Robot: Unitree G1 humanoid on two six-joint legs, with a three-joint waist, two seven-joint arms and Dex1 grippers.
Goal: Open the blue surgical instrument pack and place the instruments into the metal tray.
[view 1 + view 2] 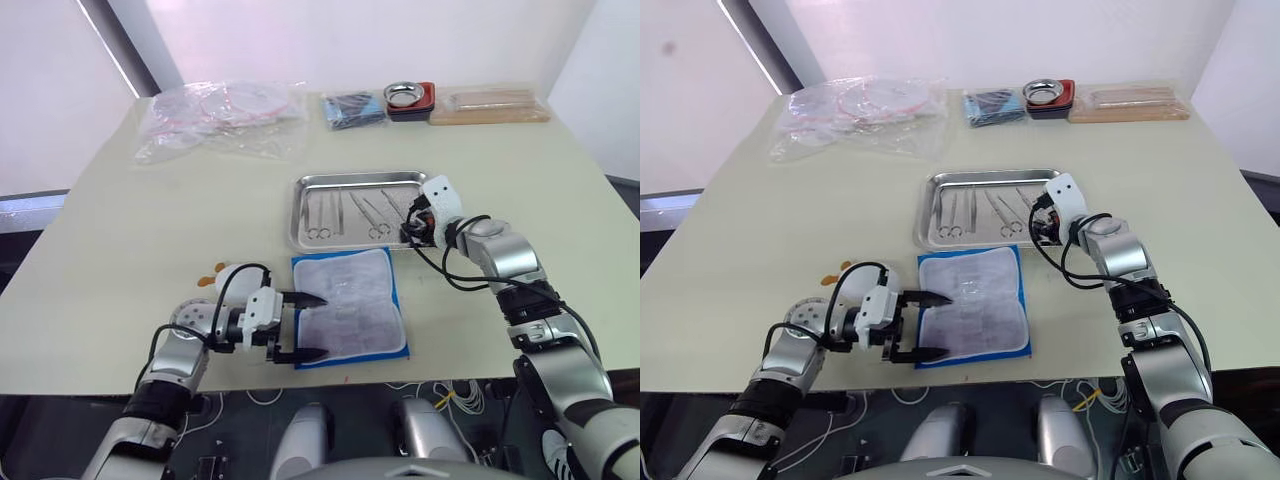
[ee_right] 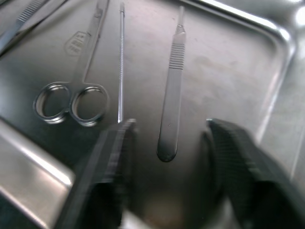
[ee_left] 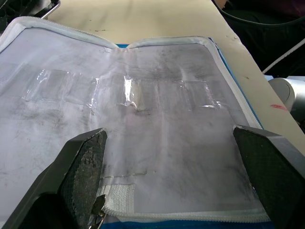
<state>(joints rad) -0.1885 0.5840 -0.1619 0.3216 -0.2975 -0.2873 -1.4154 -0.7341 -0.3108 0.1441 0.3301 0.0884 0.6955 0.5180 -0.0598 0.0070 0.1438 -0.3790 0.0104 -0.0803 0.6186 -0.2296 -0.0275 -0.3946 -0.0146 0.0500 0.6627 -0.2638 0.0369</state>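
Instruments (image 1: 348,213) (apparently six) in metal tray (image 1: 305,240); blue surgical instrument pack (image 1: 348,306) unfolded, emptied; left gripper (image 1: 300,326), right gripper (image 2: 167,138) both spread, holding nothing.

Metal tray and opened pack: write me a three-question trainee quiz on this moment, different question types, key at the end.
1. True or false: the blue surgical instrument pack lies open, pale lining up, with no instruments in it.
2. Multiple choice: the right tool is open above what? A) the plastic bags B) a flat handle in the metal tray C) the red holder
3. Fill in: the left tool is open at the pack's ____ edge, as the robot sees it.

Key: 1 true; 2 B; 3 left
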